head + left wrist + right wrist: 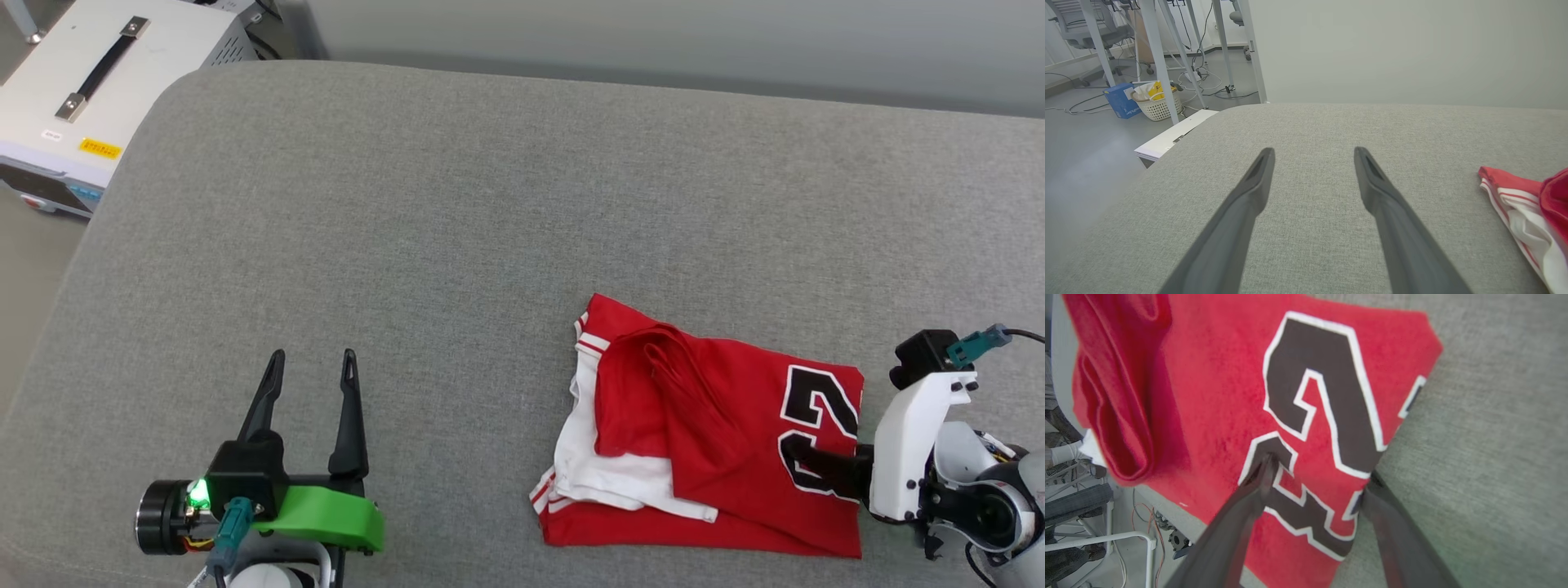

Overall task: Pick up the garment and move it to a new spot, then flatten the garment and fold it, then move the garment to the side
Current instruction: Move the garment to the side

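Garment (718,425), a folded red jersey with white striped trim, lies on the grey fabric cushion (490,204); right gripper (1319,467), fingers apart, straddles its edge, probably to drag it aside; left gripper (313,357) idles spread.

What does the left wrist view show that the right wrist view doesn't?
Left wrist view: the left claw open over bare cushion, the striped trim of the jersey, and a white basket and blue box on the floor beyond. Right wrist view: the right claw open, one finger on the black white-edged numerals, the other at the shirt's edge. Shared: the red jersey and the grey cushion.
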Motion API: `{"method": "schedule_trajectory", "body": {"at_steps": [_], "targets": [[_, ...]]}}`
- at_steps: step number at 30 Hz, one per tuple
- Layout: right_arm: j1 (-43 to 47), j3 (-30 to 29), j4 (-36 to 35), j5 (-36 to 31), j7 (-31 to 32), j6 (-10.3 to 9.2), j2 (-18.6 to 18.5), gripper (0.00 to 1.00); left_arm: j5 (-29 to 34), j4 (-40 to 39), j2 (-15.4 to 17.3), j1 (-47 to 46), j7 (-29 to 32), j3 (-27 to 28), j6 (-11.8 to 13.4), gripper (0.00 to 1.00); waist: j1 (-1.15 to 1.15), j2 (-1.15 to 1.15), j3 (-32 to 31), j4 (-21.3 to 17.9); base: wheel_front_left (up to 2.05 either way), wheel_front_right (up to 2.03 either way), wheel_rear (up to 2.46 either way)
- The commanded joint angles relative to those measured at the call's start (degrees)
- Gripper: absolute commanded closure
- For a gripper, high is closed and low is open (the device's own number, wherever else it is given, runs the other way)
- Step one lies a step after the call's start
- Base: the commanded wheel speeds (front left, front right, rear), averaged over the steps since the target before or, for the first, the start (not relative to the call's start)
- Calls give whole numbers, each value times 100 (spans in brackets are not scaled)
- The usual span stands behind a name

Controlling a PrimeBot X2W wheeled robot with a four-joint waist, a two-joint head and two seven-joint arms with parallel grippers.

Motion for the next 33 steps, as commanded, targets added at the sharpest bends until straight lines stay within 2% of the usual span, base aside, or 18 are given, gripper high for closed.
{"method": "schedule_trajectory", "body": {"at_steps": [1,7,8,9,21,27,33], "targets": [[-48,155,148,91,-42,-5,133,0,-31,-12,-32,-110,-34,-19,-10,0,0,0,103,96,0,0,0],[-128,608,313,196,-290,-5,151,0,-43,12,-33,-152,-34,-43,6,0,0,0,151,163,0,0,0],[-150,674,299,186,-391,-5,127,61,-50,15,-33,-151,-34,-51,14,0,0,0,152,167,0,0,0],[-169,748,295,197,-502,-5,101,100,-61,22,-33,-148,-34,-62,25,0,0,0,148,168,0,0,0],[-841,1401,-266,-191,-1744,-5,-500,100,-78,57,-33,-58,-34,-100,97,0,0,0,-58,-74,0,0,0],[-1108,1603,-618,-409,-1887,-5,-916,100,-66,6,-33,29,-34,-25,92,0,0,0,-104,-496,0,0,0],[-1263,1442,-793,-429,-1747,-5,-1340,100,-27,-108,-33,-14,-34,31,87,0,0,0,17,-1054,0,0,0]]}}
